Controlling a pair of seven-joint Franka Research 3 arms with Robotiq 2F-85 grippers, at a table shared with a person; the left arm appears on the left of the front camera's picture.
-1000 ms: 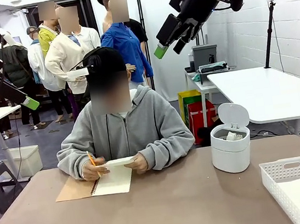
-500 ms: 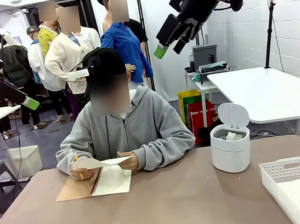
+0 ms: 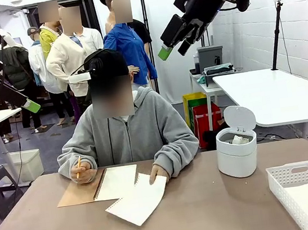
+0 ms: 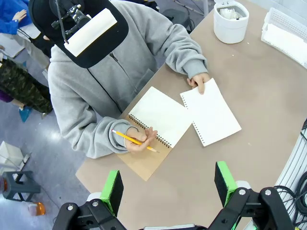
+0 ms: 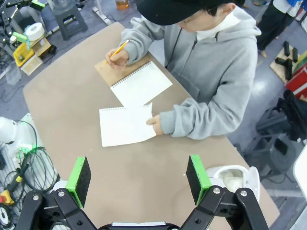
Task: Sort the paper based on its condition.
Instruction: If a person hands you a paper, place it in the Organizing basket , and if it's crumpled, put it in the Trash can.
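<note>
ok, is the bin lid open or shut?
Open: the lid stands up behind the bin, crumpled paper visible inside.

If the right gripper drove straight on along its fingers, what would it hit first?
Likely the loose sheet on the table, close to the person's hand on its edge. The open right gripper is high above, so the exact spot is uncertain.

A flat white sheet (image 3: 137,199) lies askew on the desk (image 3: 207,216), at five o'clock from the notebook (image 3: 116,182); crumpled wads (image 3: 238,138) sit inside the bin (image 3: 237,162) at three o'clock.
</note>
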